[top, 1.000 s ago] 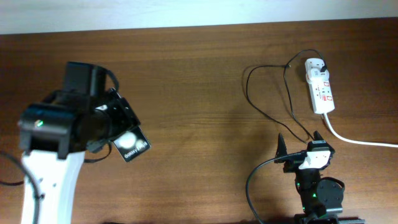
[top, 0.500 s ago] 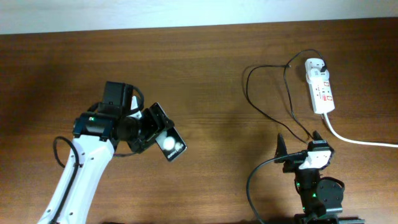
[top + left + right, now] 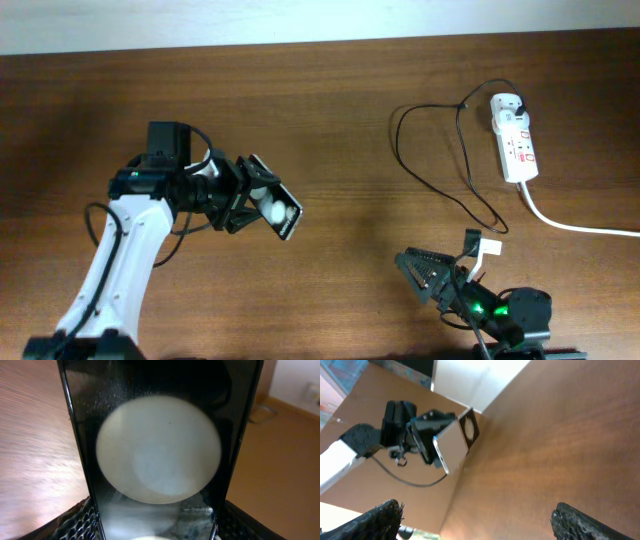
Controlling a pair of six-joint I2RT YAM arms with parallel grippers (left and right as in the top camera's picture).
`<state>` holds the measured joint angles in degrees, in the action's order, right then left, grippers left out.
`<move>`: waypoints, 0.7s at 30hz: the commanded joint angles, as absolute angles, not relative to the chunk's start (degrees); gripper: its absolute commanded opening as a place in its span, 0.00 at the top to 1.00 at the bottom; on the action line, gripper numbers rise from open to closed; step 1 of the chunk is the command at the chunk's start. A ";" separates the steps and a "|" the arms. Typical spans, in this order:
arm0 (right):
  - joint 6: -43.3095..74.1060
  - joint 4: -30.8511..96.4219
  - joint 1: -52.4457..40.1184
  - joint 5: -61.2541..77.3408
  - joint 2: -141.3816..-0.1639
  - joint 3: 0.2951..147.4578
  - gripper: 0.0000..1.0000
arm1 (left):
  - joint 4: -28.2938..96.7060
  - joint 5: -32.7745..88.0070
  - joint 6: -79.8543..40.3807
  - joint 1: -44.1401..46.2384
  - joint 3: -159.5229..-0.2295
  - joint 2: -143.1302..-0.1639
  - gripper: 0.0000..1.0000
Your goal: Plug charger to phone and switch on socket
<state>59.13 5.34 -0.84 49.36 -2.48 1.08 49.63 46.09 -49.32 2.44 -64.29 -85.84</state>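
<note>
My left gripper (image 3: 240, 195) is shut on the black phone (image 3: 274, 208) and holds it tilted above the table at centre left. The phone's glossy screen (image 3: 160, 450) fills the left wrist view, reflecting a round white light. My right gripper (image 3: 448, 262) is open and empty near the front edge, turned to point left; its view shows the left arm and the phone (image 3: 452, 442) far off. The thin black charger cable (image 3: 440, 150) loops on the table from the white socket strip (image 3: 515, 150) at the back right; the bend of its loop lies just above my right gripper.
The strip's thick white cord (image 3: 580, 226) runs off the right edge. A black arm cable (image 3: 160, 255) hangs by the left arm. The wooden table's (image 3: 340, 110) back edge meets a pale wall.
The left arm has carried the phone right and tilted it more on edge. The right gripper has swung from pointing to the back to pointing left, staying open.
</note>
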 commanded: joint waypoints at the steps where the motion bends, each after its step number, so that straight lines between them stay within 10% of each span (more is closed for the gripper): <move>1: 59.22 10.85 -0.75 51.92 -7.16 3.53 0.01 | 48.45 60.18 -46.59 2.17 -64.31 -87.77 0.36; 10: 38.06 32.58 -9.26 32.36 -28.53 32.91 0.01 | 48.40 60.14 -46.61 2.17 -64.31 -87.77 0.35; 21: 42.06 1.39 -48.12 0.75 -51.31 34.20 0.01 | 48.42 58.72 -46.65 2.17 -64.31 -87.77 0.35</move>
